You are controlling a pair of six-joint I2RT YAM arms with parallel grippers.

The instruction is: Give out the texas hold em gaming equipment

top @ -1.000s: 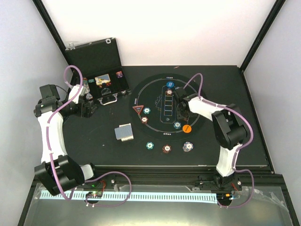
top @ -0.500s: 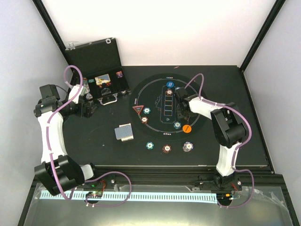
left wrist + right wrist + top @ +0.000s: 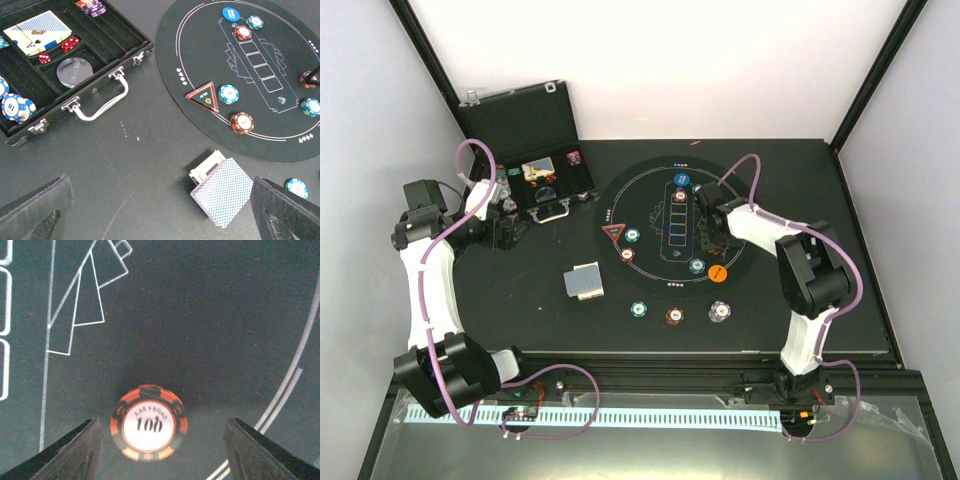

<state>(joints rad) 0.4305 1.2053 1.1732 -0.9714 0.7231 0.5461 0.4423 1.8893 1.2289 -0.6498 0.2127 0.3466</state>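
- Texas hold em gaming equipment is spread over a black table (image 3: 800, 180), mostly on a round black mat (image 3: 646, 200) with white outlines.
- Room: white walls on three sides, black corner posts.
- Black case (image 3: 515, 115) stands open at the far left of the table, lid up. The left wrist view shows a boxed deck, red dice, a clear disc and chip stacks inside.
- Card deck (image 3: 222, 192): blue-grey patterned back, off the mat near its near-left edge, overlapping something pale beneath.
- Red triangle marker (image 3: 202, 96) is on the mat's left side, with a teal chip (image 3: 228, 93) just beside it and a brown chip (image 3: 242, 122) near.
- Blue disc (image 3: 682, 181) sits at the mat's far edge, orange disc (image 3: 718, 272) at its near-right edge.
- Off the mat, near side, in a row: teal (image 3: 639, 310), brown (image 3: 674, 316) and grey (image 3: 719, 311) chips.
- Right gripper (image 3: 162, 422): fingers spread either side of the 100 chip (image 3: 149, 423), which is red-and-black and flat on the mat. No contact seen.
- Left gripper (image 3: 160, 200): fingers wide apart, nothing between them, above bare table between case and deck.
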